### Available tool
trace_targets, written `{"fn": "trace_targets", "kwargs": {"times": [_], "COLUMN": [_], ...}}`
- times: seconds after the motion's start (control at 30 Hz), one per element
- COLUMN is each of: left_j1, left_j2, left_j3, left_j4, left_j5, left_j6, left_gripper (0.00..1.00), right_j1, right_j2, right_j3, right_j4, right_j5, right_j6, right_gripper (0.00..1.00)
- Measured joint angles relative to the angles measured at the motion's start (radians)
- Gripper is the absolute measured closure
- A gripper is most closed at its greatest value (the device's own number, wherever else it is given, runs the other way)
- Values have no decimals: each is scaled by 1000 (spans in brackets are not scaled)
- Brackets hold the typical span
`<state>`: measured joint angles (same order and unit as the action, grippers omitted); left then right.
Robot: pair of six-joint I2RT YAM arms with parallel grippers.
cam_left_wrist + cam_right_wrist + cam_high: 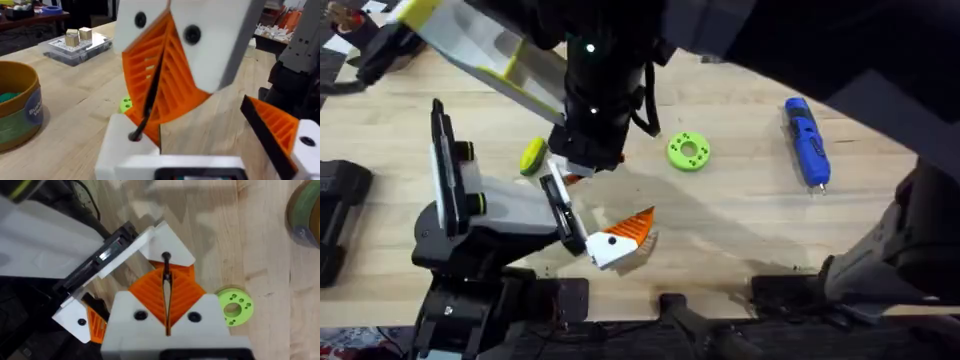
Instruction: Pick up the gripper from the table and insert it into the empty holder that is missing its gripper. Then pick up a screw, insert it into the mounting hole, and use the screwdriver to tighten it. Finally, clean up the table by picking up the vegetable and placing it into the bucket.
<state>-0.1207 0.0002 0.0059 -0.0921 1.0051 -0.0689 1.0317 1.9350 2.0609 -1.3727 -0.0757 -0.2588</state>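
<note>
The holder point(558, 195) is sitting left of centre in the overhead view, projecting from the grey body point(470, 215) at the lower left. The right gripper point(166, 275) is pressing down on it from above. Its white fingers are closing their orange ribbed pads point(172, 75) tightly on a thin dark piece point(150, 95). The rounded end of that piece is touching the holder's white face. I cannot tell whether it is a screw or the dark edge of the loose orange finger.

The left gripper point(595, 215) is standing open. The holder is forming one side. The white block with an orange tip point(620, 238) is forming the other, well apart from it, toward the lower middle of the overhead view.

The vegetable point(531, 156) is lying on the table point(740, 220) just up and left of the holder, near the right gripper. A green ring point(688, 150) is lying flat to the right of centre, apart from both grippers. The screwdriver point(807, 142) is lying on the wood at the upper right, its metal tip pointing toward the lower edge.

In the left wrist view a bucket point(15, 110) is standing at the left edge. A clear box point(75, 47) holding two small wooden blocks is sitting behind it at the upper left.
</note>
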Motion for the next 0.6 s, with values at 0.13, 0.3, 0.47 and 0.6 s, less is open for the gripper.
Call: {"fn": "trace_targets", "kwargs": {"times": [0.13, 0.3, 0.47, 0.6], "left_j1": [0, 1, 2, 2], "left_j2": [0, 0, 0, 0], "left_j3": [0, 0, 0, 0], "left_j4": [0, 0, 1, 1], "left_j5": [0, -5, -10, -10], "left_j6": [0, -1, -9, -17], "left_gripper": [15, 14, 14, 14], "right_j1": [0, 0, 0, 1], "right_j2": [0, 0, 0, 0], "right_j3": [0, 0, 0, 0], "right_j4": [1, 16, 43, 68], "right_j5": [0, 0, 0, -5], "right_j6": [0, 0, 0, 0], "right_gripper": [989, 989, 989, 989]}}
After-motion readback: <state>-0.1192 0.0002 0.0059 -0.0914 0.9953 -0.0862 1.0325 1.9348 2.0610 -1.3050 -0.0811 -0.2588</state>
